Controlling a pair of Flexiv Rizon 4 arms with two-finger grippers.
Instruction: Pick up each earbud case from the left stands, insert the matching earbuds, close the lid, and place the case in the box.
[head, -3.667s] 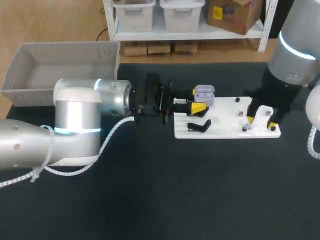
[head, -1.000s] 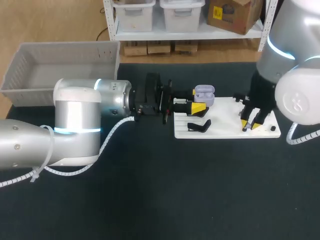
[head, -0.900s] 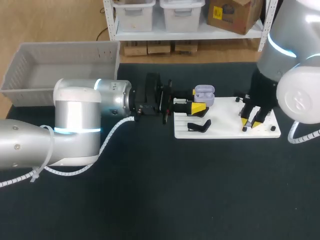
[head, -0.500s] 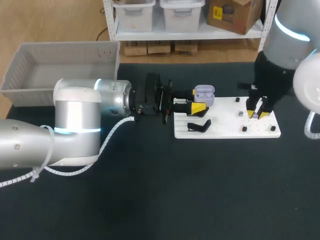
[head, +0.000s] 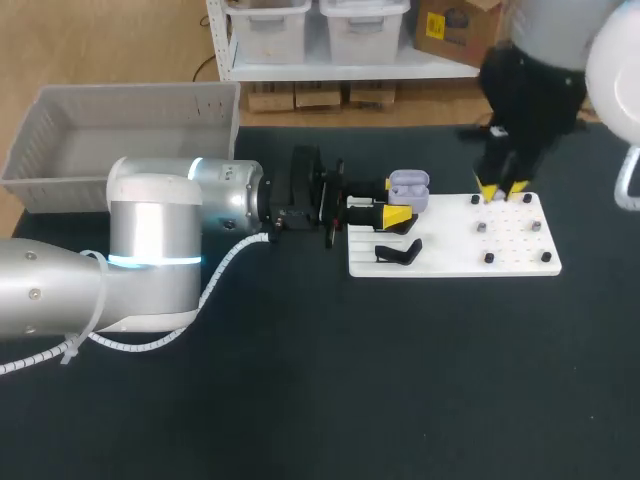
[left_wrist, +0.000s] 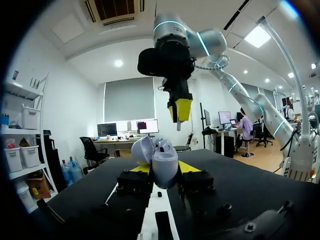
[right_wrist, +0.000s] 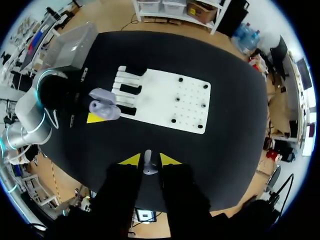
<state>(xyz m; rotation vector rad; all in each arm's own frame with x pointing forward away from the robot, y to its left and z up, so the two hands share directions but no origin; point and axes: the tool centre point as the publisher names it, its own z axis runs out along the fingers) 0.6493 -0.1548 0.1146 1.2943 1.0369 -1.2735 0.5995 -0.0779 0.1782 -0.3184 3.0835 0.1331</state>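
The lavender earbud case (head: 408, 187) is gripped between the yellow tips of the left gripper (head: 395, 214), which is closed on it from two sides. The case is held over the left end of the white board (head: 450, 250), just beyond a black stand (head: 398, 252). In the left wrist view the body of the case (left_wrist: 164, 165) is seen standing roughly upright between the fingers. Its long axis is vertical, and the lid (left_wrist: 141, 150) is swung open beside it. In the right wrist view the open lid and the body are seen as two rounded lobes side by side (right_wrist: 104, 106).

The right gripper (head: 503, 187) is held over the far edge of the board, fingers pointing down, well apart from the case. Its tips are set narrow and are closed on a small pale earbud (right_wrist: 147, 163). The earbud's long axis is seen running along the fingers.

Several small dark pegs (head: 489, 258) are seen on the right part of the board. The grey box (head: 135, 92) lies at the table's far left corner.
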